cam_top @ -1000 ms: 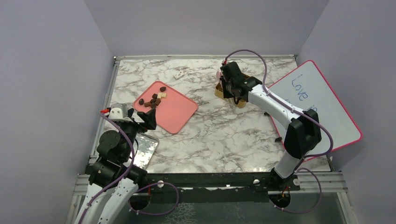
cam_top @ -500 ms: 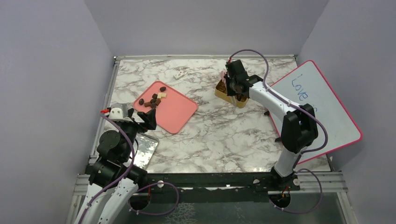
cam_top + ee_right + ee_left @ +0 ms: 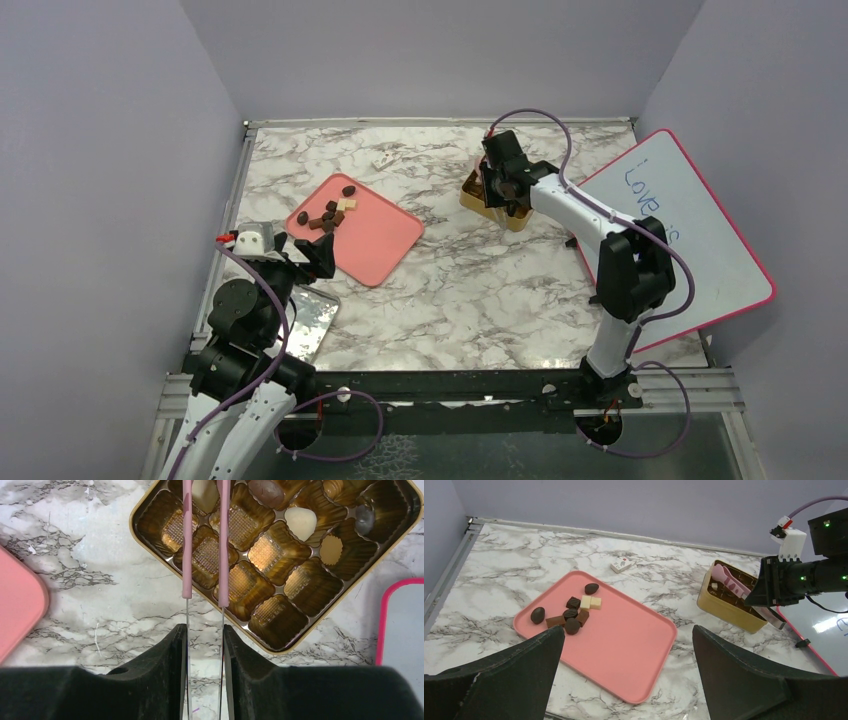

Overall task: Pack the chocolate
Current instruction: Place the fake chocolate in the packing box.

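Right hand: your right gripper (image 3: pixel 204 640) hangs directly above the gold box (image 3: pixel 272 615). Its jaws are narrow and pinched on the pink tweezers (image 3: pixel 187 555), whose two arms reach out over the box's cups.
Tweezer tips: the top edge of the wrist view cuts them off. A cream piece (image 3: pixel 205 492) sits between the arms there, and you cannot tell whether it is gripped or resting in its cup.
Left hand: your left gripper (image 3: pixel 626 632) hovers well left of the gold box, jaws wide, holding nothing.
Chocolate: most of the chocolate (image 3: pixel 571 615) lies clustered on the pink tray (image 3: pixel 639 670), well left of the gold box. A few pieces already sit in cups along one side of the box, and many cups are bare.
Step, by my reading: you are setting one piece into a cup.
Risk, slack grip: if you ease the jaws too far, the tweezers may slide, twist or drop into the box.
Risk, bad drop: a piece released off centre could land across a divider or on a filled cup.
Risk, snag: tips catching a cup wall as you lift could shift the box.
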`<state>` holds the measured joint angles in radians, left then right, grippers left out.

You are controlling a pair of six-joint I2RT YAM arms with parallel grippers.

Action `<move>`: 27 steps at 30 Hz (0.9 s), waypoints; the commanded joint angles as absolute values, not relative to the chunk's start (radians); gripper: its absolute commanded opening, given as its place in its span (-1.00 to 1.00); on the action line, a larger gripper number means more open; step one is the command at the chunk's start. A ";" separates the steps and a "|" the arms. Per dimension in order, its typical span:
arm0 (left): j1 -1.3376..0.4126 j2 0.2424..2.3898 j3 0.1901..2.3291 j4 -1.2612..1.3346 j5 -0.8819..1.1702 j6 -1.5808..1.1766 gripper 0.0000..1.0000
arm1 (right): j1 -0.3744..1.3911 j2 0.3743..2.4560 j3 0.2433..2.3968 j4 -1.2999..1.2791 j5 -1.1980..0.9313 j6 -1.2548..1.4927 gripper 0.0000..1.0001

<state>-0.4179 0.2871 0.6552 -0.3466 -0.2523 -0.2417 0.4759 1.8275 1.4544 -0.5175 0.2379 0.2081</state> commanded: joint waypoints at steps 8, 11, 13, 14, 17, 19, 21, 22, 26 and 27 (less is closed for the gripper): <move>-0.410 0.308 0.645 -0.354 -0.233 -0.229 0.98 | 0.472 1.717 1.432 -0.530 0.187 0.199 -0.31; -0.410 0.341 0.652 -0.368 -0.251 -0.251 0.98 | 0.471 1.670 1.399 -0.524 0.158 0.191 -0.31; -0.410 0.371 0.656 -0.376 -0.255 -0.271 0.98 | 0.471 1.638 1.375 -0.517 0.139 0.188 -0.31; -0.410 0.390 0.657 -0.378 -0.245 -0.276 0.98 | 0.472 1.624 1.365 -0.517 0.128 0.185 -0.31; -0.410 0.463 0.674 -0.385 -0.198 -0.313 0.98 | 0.474 1.575 1.331 -0.505 0.072 0.178 -0.31; -0.410 0.510 0.690 -0.387 -0.153 -0.338 0.98 | 0.481 1.536 1.302 -0.486 0.026 0.171 -0.31; -0.410 0.560 0.711 -0.389 -0.115 -0.370 0.93 | 0.493 1.496 1.265 -0.451 -0.020 0.165 -0.31; -0.410 0.589 0.722 -0.390 -0.101 -0.389 0.90 | 0.502 1.477 1.248 -0.439 -0.037 0.163 -0.31; -0.410 0.713 0.775 -0.384 -0.068 -0.468 0.79 | 0.553 1.428 1.199 -0.409 -0.051 0.159 -0.31; -0.410 0.748 0.793 -0.382 -0.057 -0.486 0.78 | 0.572 1.417 1.188 -0.401 -0.053 0.156 -0.31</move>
<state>-0.4179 0.6525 0.7116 -0.3992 -0.1394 -0.3840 0.5156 1.4761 1.2221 -0.4824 0.0166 0.1776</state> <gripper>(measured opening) 0.908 0.348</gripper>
